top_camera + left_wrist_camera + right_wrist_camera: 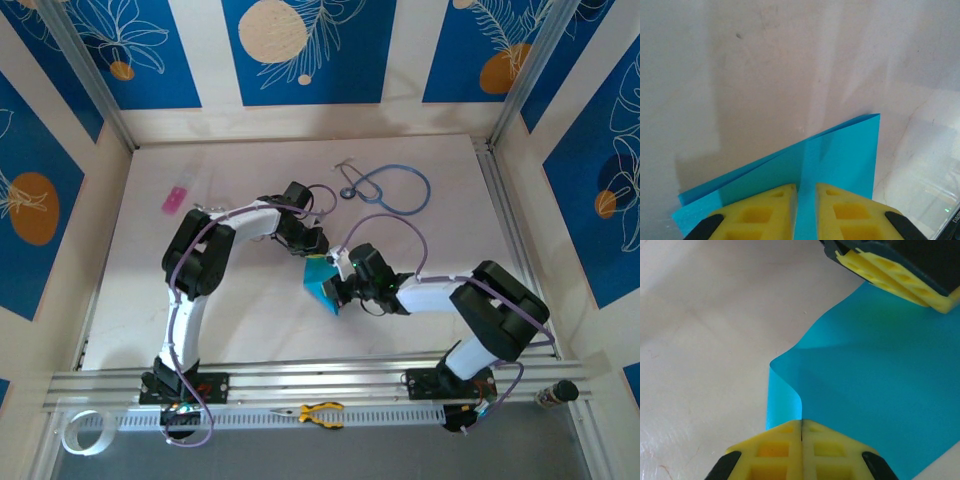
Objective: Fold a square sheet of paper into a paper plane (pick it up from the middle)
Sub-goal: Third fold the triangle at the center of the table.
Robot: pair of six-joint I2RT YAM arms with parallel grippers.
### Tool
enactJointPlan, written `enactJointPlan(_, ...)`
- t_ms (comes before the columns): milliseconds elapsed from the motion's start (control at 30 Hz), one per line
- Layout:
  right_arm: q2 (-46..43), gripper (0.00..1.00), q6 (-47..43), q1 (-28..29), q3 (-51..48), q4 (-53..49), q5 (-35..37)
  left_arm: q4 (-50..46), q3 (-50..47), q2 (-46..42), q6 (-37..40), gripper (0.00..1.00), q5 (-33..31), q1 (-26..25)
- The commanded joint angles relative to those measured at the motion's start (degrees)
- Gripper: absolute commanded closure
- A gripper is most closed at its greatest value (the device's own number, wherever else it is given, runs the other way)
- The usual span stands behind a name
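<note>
Left claw [806,200] is drawn narrow: its two yellow pads [760,212], blocky and moulded with square recesses, stand a thin slit apart, and a strip of the square sheet of paper [840,155] runs through that slit, so the paper is pinched there. Right claw [801,437] has its matching yellow pads pressed flush together, and a curled edge of the same sheet drops into the seam between them, so it grips the paper too.

The sheet is thin, matte cyan-blue paper, no longer flat. In the left wrist view it fans out beyond the pads as two layers with sharp, straight edges meeting in a pointed corner. In the right wrist view one border rolls over in a soft loop and a faint crease crosses the broad smooth face. From the top camera it reads as a small angular blue shape held between the two claws, near the middle of the table [230,300] – a pale, matte, faintly scuffed surface.

Farther back lie a stethoscope [385,190] with looping blue tubing and a small pink rectangle [175,198], both well apart from the paper. Yellow-handled pliers [320,412] rest on the ribbed metal rail at the near edge.
</note>
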Motion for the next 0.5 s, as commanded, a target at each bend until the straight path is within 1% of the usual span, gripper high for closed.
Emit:
enactJointPlan(0,0.9,0.95,1.0,-0.8,0.7,1.7,-2.2,-2.8,0.2,1.5,1.0,0.8,-2.5,-0.6)
enactJointPlan(467,0.6,0.95,3.4,-1.7,-1.9,3.9,-0.5,-1.9,-0.9,0.6,0.0,0.8,-2.4,-0.6)
